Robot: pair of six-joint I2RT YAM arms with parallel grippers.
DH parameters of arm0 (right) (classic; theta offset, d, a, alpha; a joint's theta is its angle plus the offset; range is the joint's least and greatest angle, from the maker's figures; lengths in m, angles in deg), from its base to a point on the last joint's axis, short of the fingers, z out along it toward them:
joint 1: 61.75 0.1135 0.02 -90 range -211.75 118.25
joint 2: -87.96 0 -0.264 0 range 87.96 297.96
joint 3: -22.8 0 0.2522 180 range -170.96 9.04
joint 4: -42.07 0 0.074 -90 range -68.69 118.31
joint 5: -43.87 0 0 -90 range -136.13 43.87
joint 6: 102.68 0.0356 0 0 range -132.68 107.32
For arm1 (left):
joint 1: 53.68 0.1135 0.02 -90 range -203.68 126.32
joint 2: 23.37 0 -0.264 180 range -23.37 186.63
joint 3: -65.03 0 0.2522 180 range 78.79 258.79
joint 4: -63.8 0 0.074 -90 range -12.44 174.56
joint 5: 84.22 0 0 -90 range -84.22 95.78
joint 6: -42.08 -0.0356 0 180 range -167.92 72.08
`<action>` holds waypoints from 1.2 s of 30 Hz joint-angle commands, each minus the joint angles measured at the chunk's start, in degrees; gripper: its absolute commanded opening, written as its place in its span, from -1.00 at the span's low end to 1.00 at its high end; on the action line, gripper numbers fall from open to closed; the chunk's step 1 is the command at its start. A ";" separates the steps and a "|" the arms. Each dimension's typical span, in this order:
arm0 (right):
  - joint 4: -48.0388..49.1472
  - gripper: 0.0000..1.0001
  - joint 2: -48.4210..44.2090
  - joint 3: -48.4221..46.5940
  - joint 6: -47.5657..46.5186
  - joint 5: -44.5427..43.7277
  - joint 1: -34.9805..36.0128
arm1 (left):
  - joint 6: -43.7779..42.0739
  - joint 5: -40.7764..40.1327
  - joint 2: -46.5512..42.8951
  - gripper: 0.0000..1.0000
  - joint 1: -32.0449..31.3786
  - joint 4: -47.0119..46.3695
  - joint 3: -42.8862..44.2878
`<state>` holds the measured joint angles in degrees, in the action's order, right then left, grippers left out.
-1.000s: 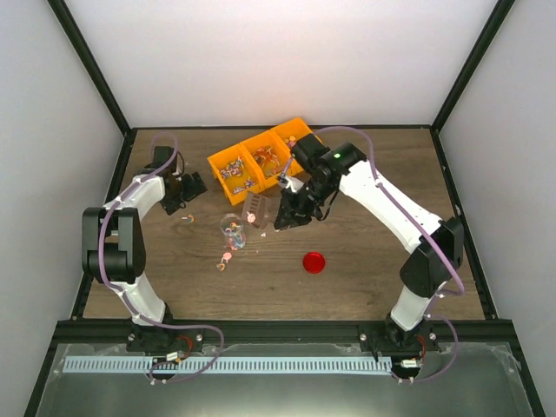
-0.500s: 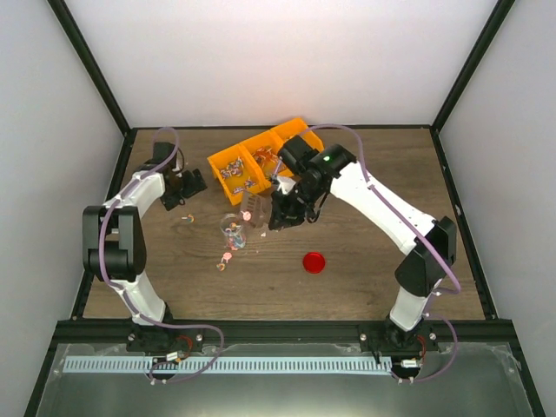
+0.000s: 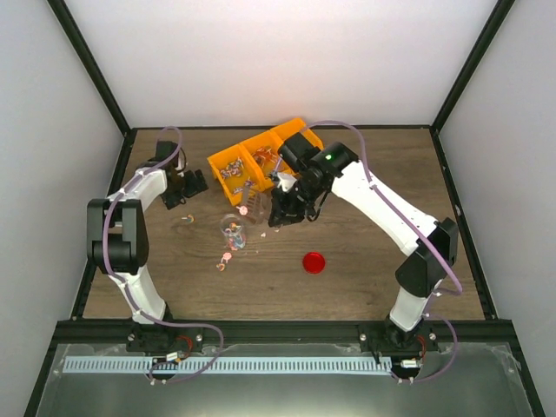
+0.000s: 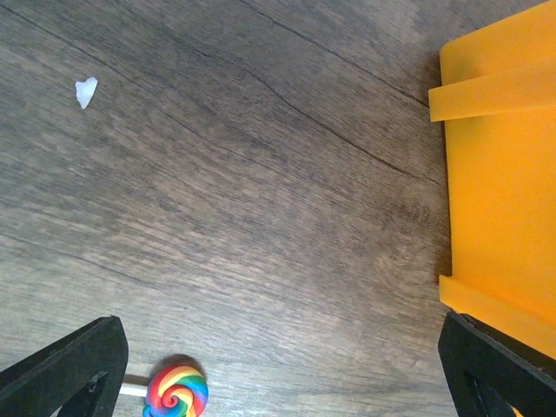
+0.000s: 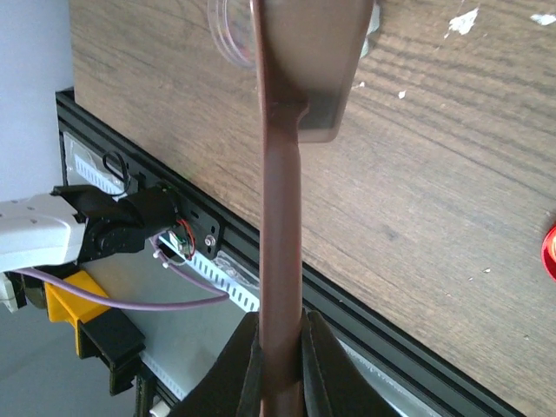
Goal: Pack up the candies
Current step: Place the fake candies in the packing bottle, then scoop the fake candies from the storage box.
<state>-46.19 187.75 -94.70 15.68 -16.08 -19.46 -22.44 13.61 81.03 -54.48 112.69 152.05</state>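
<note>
- L claw [image 3: 193,185] [image 4: 278,347] is hanging low over the wood table [image 3: 365,287]. Its fingers [image 4: 61,369] are standing wide apart w/ nothing btwn them.
- A white crumb [image 4: 85,90] is lying on the table ahead of the L claw, well apart from it.
- A rainbow lollipop [image 4: 176,391] [image 3: 187,218] is lying flat just inside the L claw's left finger in the wrist view, not touching it.
- The orange bins [image 3: 261,161] [image 4: 504,165] are sitting to the right of the L claw, btwn the two claws. One wall is filling the right edge of the L wrist view.
- The candies [image 3: 234,173] are lying mostly inside the bins. A few are lying loose on the table, left of the R claw and nearer the arm bases.
- A clear jar [image 3: 233,230] [image 5: 230,35] is standing upright w/ no lid on, left of the R claw, w/ coloured pieces showing inside.
- A brown scoop [image 3: 258,205] [image 5: 308,61] is reaching out ahead of the R claw. In the wrist view its blade is overlapping the jar rim; can't tell if they're touching.
- R claw [image 3: 280,215] [image 5: 280,326] is clamping tight on the scoop handle.
- A red lid [image 3: 314,261] [image 5: 550,252] is lying flat on the table, right of the R claw & nearer the bases, well apart.
</note>
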 commanded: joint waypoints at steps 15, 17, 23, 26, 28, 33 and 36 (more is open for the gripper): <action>-0.05 -0.99 -1.42 -0.99 3.36 -0.37 3.68 | -2.22 0.35 2.10 1.00 -0.10 0.51 2.79; -0.11 -0.99 -1.00 -1.19 3.84 -0.45 4.96 | -2.28 0.64 2.36 1.00 -0.09 0.47 2.98; -0.05 -0.99 -2.49 -1.30 3.68 -1.75 2.33 | -2.45 0.65 2.53 1.00 -0.10 0.70 3.31; 0.50 -0.99 -2.96 -2.44 3.98 -1.30 0.04 | -2.45 0.77 2.27 1.00 -0.08 0.65 3.40; 2.75 -0.99 -3.69 -2.45 4.07 0.38 -2.08 | -2.49 0.68 1.49 1.00 -0.08 0.58 3.54; 17.53 -0.99 -8.41 8.97 8.44 6.25 -9.57 | -2.45 4.19 -1.27 1.00 0.22 -1.86 3.86; 29.55 -0.99 -12.12 18.63 13.69 12.66 -15.31 | -1.41 7.68 -2.40 0.98 0.26 -4.48 3.76</action>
<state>-32.57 180.14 -84.76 22.96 -11.45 -29.02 -24.17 16.39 81.86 -54.41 112.28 154.49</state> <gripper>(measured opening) 0.078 0.997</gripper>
